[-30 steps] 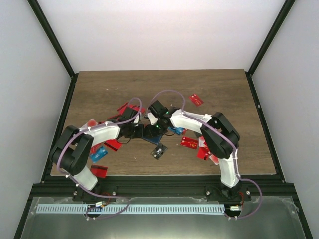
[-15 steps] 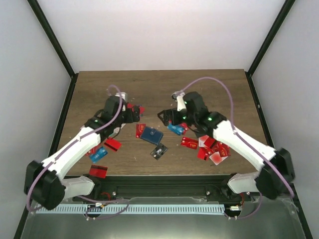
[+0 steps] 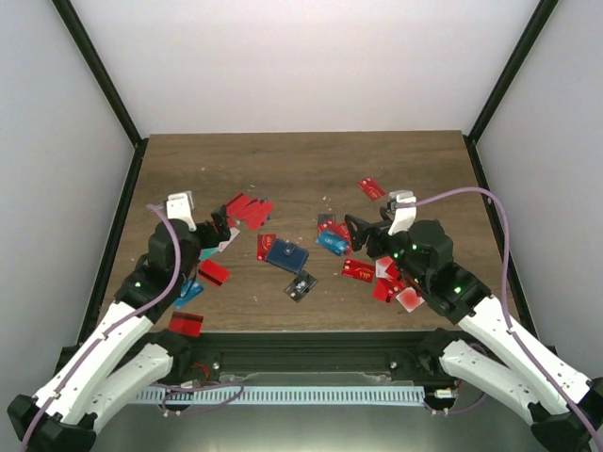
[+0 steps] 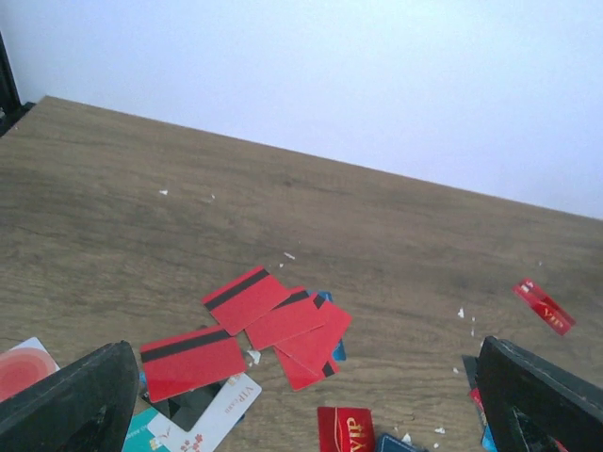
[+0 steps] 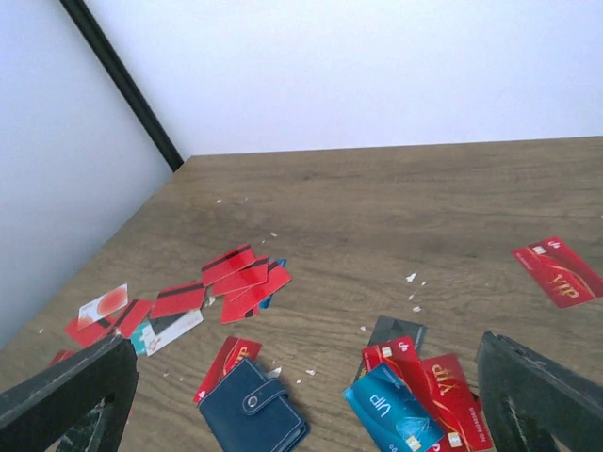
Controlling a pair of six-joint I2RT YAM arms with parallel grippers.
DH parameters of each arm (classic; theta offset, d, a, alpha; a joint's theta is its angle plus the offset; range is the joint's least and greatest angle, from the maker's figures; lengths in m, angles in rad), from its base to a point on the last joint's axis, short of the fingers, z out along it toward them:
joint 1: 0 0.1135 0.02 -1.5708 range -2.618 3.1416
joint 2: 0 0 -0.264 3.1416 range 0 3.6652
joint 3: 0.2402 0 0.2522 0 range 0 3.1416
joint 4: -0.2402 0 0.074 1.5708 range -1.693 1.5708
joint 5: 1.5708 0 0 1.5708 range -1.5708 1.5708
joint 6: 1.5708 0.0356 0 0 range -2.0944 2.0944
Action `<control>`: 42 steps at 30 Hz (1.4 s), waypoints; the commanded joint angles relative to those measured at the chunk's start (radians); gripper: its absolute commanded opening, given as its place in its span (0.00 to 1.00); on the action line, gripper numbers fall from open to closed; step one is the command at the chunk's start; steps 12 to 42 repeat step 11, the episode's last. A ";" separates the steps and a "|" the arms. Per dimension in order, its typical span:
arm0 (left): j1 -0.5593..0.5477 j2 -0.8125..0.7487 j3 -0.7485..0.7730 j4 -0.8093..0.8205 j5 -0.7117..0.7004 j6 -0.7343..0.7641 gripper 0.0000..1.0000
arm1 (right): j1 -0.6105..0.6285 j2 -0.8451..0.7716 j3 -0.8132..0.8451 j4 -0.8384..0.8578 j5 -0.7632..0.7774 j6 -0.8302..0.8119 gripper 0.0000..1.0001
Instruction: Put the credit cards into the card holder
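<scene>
Left hand (image 3: pixel 219 230) open wide, right hand (image 3: pixel 362 234) open wide (both pointing forward)

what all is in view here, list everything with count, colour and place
card holder: one, navy blue, closed, mid-table
credit cards: many, mostly red, a few blue or teal, scattered left and right of the holder
lone red card: one, red, far right, apart from the rest
black card: one, black, just on the near side of the holder
white specks: several, white, on the bare wood
table: one, brown wood
left tool: one, black, open and empty, above the left cards
right tool: one, black, open and empty, above the right cards
</scene>
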 commanded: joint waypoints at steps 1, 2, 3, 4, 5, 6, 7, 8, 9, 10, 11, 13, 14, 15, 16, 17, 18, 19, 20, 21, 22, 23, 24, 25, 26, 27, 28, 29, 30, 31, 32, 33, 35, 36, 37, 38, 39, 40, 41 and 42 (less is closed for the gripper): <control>0.004 -0.050 -0.013 0.005 -0.032 0.018 1.00 | 0.002 -0.037 0.001 -0.007 0.072 -0.011 1.00; 0.004 -0.055 -0.013 0.002 -0.029 0.016 1.00 | 0.001 -0.041 0.001 -0.006 0.072 -0.012 1.00; 0.004 -0.058 -0.014 0.002 -0.028 0.015 1.00 | 0.000 -0.046 0.001 -0.003 0.068 -0.018 1.00; 0.004 -0.061 -0.015 0.002 -0.028 0.016 1.00 | 0.000 -0.047 0.001 0.000 0.063 -0.024 1.00; 0.004 -0.062 -0.016 0.000 -0.031 0.015 1.00 | 0.000 -0.045 0.001 0.000 0.063 -0.025 1.00; 0.004 -0.063 -0.017 -0.001 -0.037 0.014 1.00 | 0.001 -0.038 0.004 -0.002 0.067 -0.027 1.00; 0.004 -0.062 -0.017 -0.002 -0.043 0.014 1.00 | 0.000 -0.029 0.009 -0.005 0.069 -0.028 1.00; 0.004 -0.063 -0.018 -0.002 -0.047 0.014 1.00 | 0.000 -0.019 0.016 -0.011 0.069 -0.026 1.00; 0.004 -0.063 -0.019 -0.003 -0.052 0.014 1.00 | 0.000 -0.011 0.018 -0.014 0.068 -0.024 1.00; 0.004 -0.063 -0.020 -0.002 -0.055 0.014 1.00 | 0.000 -0.008 0.017 -0.012 0.068 -0.020 1.00; 0.004 -0.061 -0.019 -0.003 -0.058 0.015 1.00 | 0.000 -0.008 0.014 -0.006 0.069 -0.017 1.00; 0.004 -0.061 -0.019 -0.003 -0.058 0.015 1.00 | 0.000 -0.008 0.014 -0.006 0.069 -0.017 1.00; 0.004 -0.061 -0.019 -0.003 -0.058 0.015 1.00 | 0.000 -0.008 0.014 -0.006 0.069 -0.017 1.00; 0.004 -0.061 -0.019 -0.003 -0.058 0.015 1.00 | 0.000 -0.008 0.014 -0.006 0.069 -0.017 1.00; 0.004 -0.061 -0.019 -0.003 -0.058 0.015 1.00 | 0.000 -0.008 0.014 -0.006 0.069 -0.017 1.00; 0.004 -0.061 -0.019 -0.003 -0.058 0.015 1.00 | 0.000 -0.008 0.014 -0.006 0.069 -0.017 1.00; 0.004 -0.061 -0.019 -0.003 -0.058 0.015 1.00 | 0.000 -0.008 0.014 -0.006 0.069 -0.017 1.00; 0.004 -0.061 -0.019 -0.003 -0.058 0.015 1.00 | 0.000 -0.008 0.014 -0.006 0.069 -0.017 1.00; 0.004 -0.061 -0.019 -0.003 -0.058 0.015 1.00 | 0.000 -0.008 0.014 -0.006 0.069 -0.017 1.00; 0.004 -0.061 -0.019 -0.003 -0.058 0.015 1.00 | 0.000 -0.008 0.014 -0.006 0.069 -0.017 1.00; 0.004 -0.061 -0.019 -0.003 -0.058 0.015 1.00 | 0.000 -0.008 0.014 -0.006 0.069 -0.017 1.00; 0.004 -0.061 -0.019 -0.003 -0.058 0.015 1.00 | 0.000 -0.008 0.014 -0.006 0.069 -0.017 1.00; 0.004 -0.061 -0.019 -0.003 -0.058 0.015 1.00 | 0.000 -0.008 0.014 -0.006 0.069 -0.017 1.00; 0.004 -0.061 -0.019 -0.003 -0.058 0.015 1.00 | 0.000 -0.008 0.014 -0.006 0.069 -0.017 1.00; 0.004 -0.061 -0.019 -0.003 -0.058 0.015 1.00 | 0.000 -0.008 0.014 -0.006 0.069 -0.017 1.00; 0.004 -0.061 -0.019 -0.003 -0.058 0.015 1.00 | 0.000 -0.008 0.014 -0.006 0.069 -0.017 1.00; 0.004 -0.061 -0.019 -0.003 -0.058 0.015 1.00 | 0.000 -0.008 0.014 -0.006 0.069 -0.017 1.00; 0.004 -0.061 -0.019 -0.003 -0.058 0.015 1.00 | 0.000 -0.008 0.014 -0.006 0.069 -0.017 1.00; 0.004 -0.061 -0.019 -0.003 -0.058 0.015 1.00 | 0.000 -0.008 0.014 -0.006 0.069 -0.017 1.00; 0.004 -0.061 -0.019 -0.003 -0.058 0.015 1.00 | 0.000 -0.008 0.014 -0.006 0.069 -0.017 1.00; 0.004 -0.061 -0.019 -0.003 -0.058 0.015 1.00 | 0.000 -0.008 0.014 -0.006 0.069 -0.017 1.00; 0.004 -0.061 -0.019 -0.003 -0.058 0.015 1.00 | 0.000 -0.008 0.014 -0.006 0.069 -0.017 1.00; 0.004 -0.061 -0.019 -0.003 -0.058 0.015 1.00 | 0.000 -0.008 0.014 -0.006 0.069 -0.017 1.00; 0.004 -0.061 -0.019 -0.003 -0.058 0.015 1.00 | 0.000 -0.008 0.014 -0.006 0.069 -0.017 1.00; 0.004 -0.061 -0.019 -0.003 -0.058 0.015 1.00 | 0.000 -0.008 0.014 -0.006 0.069 -0.017 1.00; 0.004 -0.061 -0.019 -0.003 -0.058 0.015 1.00 | 0.000 -0.008 0.014 -0.006 0.069 -0.017 1.00; 0.004 -0.061 -0.019 -0.003 -0.058 0.015 1.00 | 0.000 -0.008 0.014 -0.006 0.069 -0.017 1.00; 0.004 -0.061 -0.019 -0.003 -0.058 0.015 1.00 | 0.000 -0.008 0.014 -0.006 0.069 -0.017 1.00; 0.004 -0.061 -0.019 -0.003 -0.058 0.015 1.00 | 0.000 -0.008 0.014 -0.006 0.069 -0.017 1.00; 0.004 -0.061 -0.019 -0.003 -0.058 0.015 1.00 | 0.000 -0.008 0.014 -0.006 0.069 -0.017 1.00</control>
